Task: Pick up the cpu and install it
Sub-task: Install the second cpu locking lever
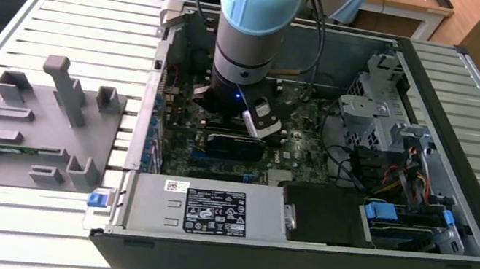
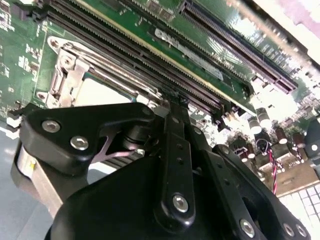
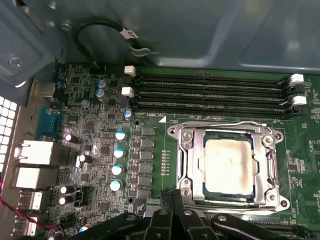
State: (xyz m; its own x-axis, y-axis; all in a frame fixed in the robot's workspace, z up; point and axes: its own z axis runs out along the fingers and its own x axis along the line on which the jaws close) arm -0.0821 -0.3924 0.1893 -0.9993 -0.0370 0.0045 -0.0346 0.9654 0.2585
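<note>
First wrist view: cpu (image 3: 227, 167) seated in the socket (image 3: 227, 165), hand (image 3: 172, 220) just beside it.

The cpu is seen lying flat inside the metal-framed socket on the motherboard (image 3: 150, 150), with the memory slots (image 3: 210, 92) on the socket's far side and the hand at its near edge. Nothing is seen between the fingers; the hand is clenched. Relative to the socket, the arm (image 1: 254, 26) is recorded just beside it, inside the computer case (image 1: 420, 233).
</note>
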